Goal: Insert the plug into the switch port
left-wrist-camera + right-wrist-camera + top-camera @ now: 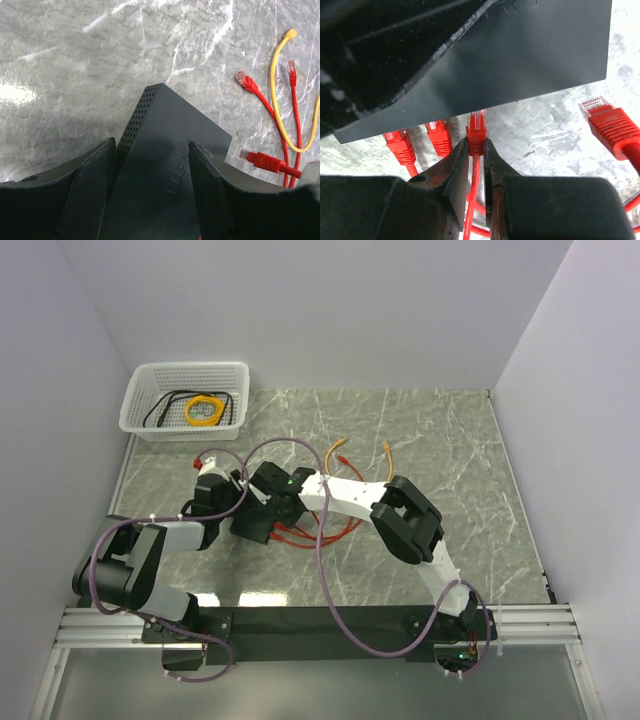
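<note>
The flat black switch box (160,165) lies left of the table's middle (252,527). My left gripper (152,150) straddles it, still open, and is closing on it. My right gripper (476,147) is shut on the red boot of the plug (476,131). The plug's clear tip touches the lower edge of the switch box (520,65). The port itself is hidden under that edge. Two more red connectors (438,137) sit at the same edge, left of the held plug. In the top view both grippers meet at the box, the right gripper (277,502) beside the left gripper (237,503).
A white mesh basket (185,400) with a yellow coil and a black cord stands at the back left. An orange-yellow cord (277,90) and loose red connectors (247,82) lie right of the box. Another loose red connector (610,125) lies to the right. Walls close three sides.
</note>
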Robot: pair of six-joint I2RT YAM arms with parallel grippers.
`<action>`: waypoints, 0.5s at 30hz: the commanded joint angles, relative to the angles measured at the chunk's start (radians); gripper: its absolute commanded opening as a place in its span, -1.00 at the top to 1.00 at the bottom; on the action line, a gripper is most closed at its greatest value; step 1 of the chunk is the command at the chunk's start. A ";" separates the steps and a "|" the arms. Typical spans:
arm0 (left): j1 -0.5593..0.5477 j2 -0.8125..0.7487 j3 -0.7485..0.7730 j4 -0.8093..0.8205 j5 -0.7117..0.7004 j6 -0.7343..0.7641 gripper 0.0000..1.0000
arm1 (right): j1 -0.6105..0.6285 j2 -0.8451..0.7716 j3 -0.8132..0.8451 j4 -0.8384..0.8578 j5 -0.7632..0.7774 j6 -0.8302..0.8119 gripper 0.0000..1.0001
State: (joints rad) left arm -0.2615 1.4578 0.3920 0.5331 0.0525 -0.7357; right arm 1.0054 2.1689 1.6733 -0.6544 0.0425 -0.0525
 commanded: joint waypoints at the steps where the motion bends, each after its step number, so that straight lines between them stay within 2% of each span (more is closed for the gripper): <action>1: -0.056 0.030 -0.004 0.004 0.162 0.012 -0.32 | 0.081 -0.083 -0.010 0.289 -0.076 -0.125 1.00; 7: -0.067 0.047 0.004 0.024 0.210 0.044 -0.30 | 0.082 -0.155 -0.102 0.397 -0.087 -0.165 1.00; 15: -0.096 0.062 0.016 0.034 0.237 0.062 -0.23 | 0.081 -0.170 -0.119 0.426 -0.118 -0.173 1.00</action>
State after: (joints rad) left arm -0.2886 1.4963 0.3935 0.5957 0.0994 -0.6441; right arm 1.0336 2.0811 1.5196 -0.5186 0.0292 -0.1795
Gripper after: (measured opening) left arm 0.625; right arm 0.205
